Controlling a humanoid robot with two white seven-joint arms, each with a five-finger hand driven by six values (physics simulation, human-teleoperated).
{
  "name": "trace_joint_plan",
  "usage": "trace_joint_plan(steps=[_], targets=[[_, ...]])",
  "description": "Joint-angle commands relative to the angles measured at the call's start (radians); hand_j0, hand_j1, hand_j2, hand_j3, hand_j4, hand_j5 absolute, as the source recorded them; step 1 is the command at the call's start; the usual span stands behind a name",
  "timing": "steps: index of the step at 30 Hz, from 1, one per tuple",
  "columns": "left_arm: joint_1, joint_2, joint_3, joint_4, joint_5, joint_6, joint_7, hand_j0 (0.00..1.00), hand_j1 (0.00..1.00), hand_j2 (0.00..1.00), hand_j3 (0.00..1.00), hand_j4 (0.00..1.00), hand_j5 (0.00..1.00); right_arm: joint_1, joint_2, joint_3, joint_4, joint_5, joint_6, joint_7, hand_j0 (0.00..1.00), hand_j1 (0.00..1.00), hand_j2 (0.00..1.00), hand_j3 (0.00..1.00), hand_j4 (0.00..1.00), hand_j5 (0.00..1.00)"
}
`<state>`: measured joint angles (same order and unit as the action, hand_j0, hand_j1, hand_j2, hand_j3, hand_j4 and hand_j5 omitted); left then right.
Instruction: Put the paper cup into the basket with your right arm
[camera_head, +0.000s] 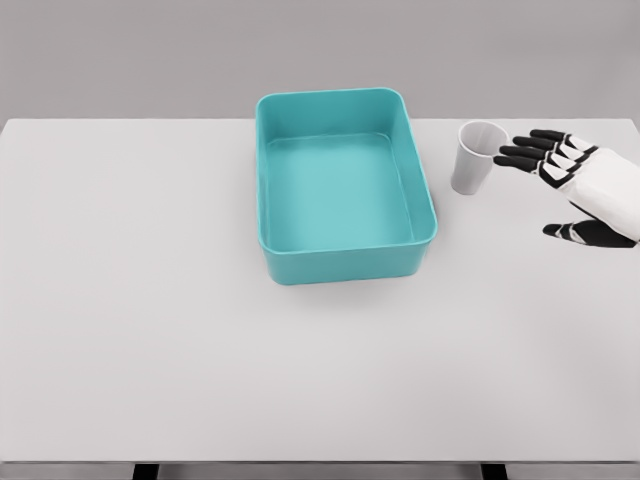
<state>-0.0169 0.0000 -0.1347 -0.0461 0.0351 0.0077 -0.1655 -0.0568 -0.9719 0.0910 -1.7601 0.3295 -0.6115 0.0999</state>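
One white table bears teal basket and paper cup.

This is looking like a bare simulated test bench rather than a home or kitchen: a plain white table is filling most of the view, and a flat, featureless grey backdrop is rising behind its far edge. Nothing is giving the place a lived-in character; only a teal basket and a white paper cup are sitting on the smooth, evenly lit surface.
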Motion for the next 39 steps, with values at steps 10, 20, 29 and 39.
trace_joint_plan(steps=[10, 20, 29, 39], targets=[[0.0, 0.0, 0.0, 0.0, 0.0, 0.0, 0.0, 1.0, 1.0, 1.0, 1.0, 1.0, 1.0, 0.02, 0.18, -0.088, 0.01, -0.041, 0.001, 0.218, 1.0, 1.0, 1.0, 1.0, 1.0, 1.0], [0.0, 0.0, 0.0, 0.0, 0.0, 0.0, 0.0, 1.0, 1.0, 1.0, 1.0, 1.0, 1.0, -0.011, 0.367, -0.246, 0.093, -0.297, 0.232, 0.511, 1.0, 1.0, 1.0, 1.0, 1.0, 1.0], [0.0, 0.0, 0.0, 0.0, 0.0, 0.0, 0.0, 1.0, 1.0, 1.0, 1.0, 1.0, 1.0, -0.095, 0.529, -0.329, 0.156, -0.357, 0.45, 0.511, 1.0, 1.0, 1.0, 1.0, 1.0, 1.0], [0.0, 0.0, 0.0, 0.0, 0.0, 0.0, 0.0, 1.0, 1.0, 1.0, 1.0, 1.0, 1.0, -0.184, 0.532, -0.22, 0.395, -0.55, 0.481, 0.511, 1.0, 1.0, 1.0, 1.0, 1.0, 1.0]])
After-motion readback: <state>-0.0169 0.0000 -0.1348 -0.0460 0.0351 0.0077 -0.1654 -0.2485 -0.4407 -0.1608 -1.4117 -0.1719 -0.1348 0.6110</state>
